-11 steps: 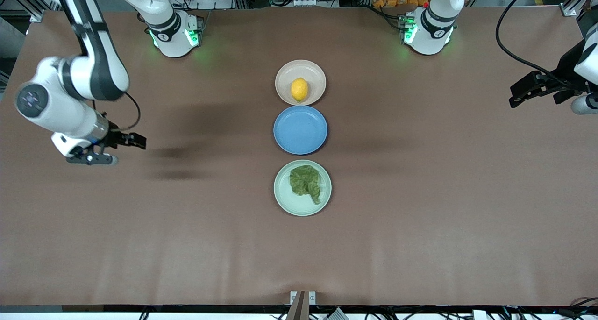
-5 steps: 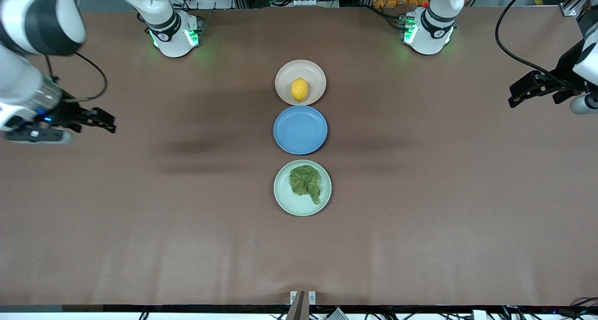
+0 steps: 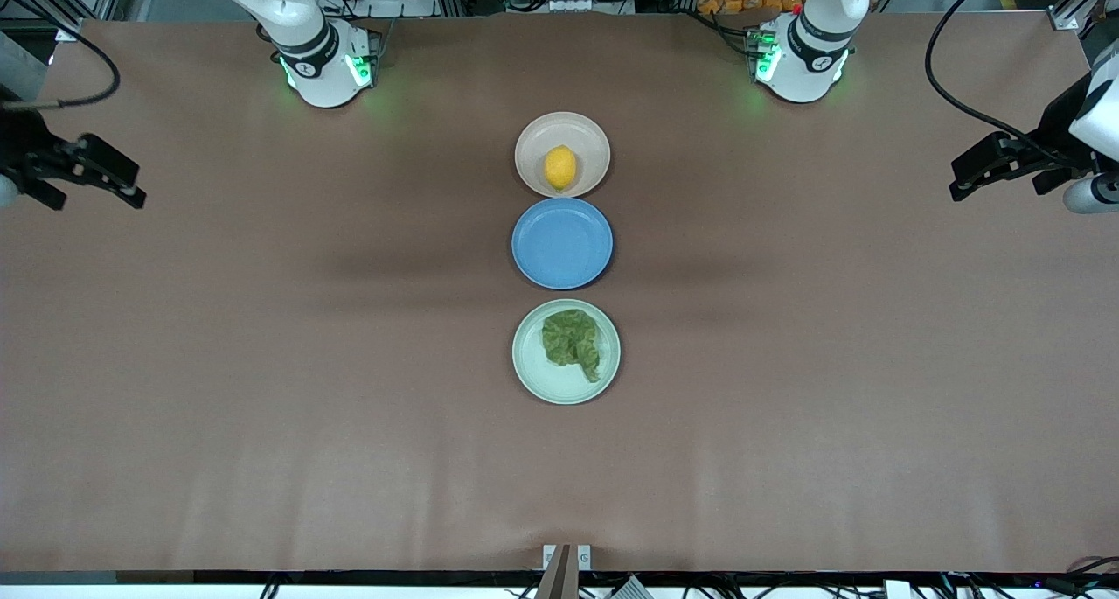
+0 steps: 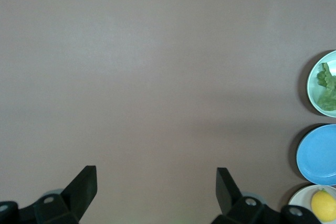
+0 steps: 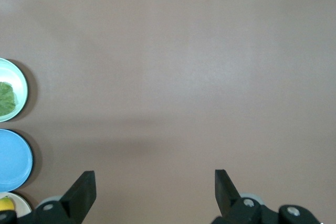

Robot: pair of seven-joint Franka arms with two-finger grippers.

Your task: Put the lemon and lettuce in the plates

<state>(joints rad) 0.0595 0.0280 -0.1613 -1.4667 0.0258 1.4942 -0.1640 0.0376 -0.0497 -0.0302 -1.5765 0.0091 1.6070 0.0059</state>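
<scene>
Front view: both arms drawn back to the table ends, right gripper and left gripper jaws wide apart, holding nothing.
Small yellow oval lemon on beige-pink round plate, long axis toward the camera; crinkled dark green lettuce leaf in pale mint plate, stem toward the camera.

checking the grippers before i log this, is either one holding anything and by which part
Nothing is held. The left gripper and the right gripper are both open and empty over bare table. The lemon lies in the beige plate, the lettuce in the green plate.

arms: white, black joints | bases: green lights | claws: black | cables: black
</scene>
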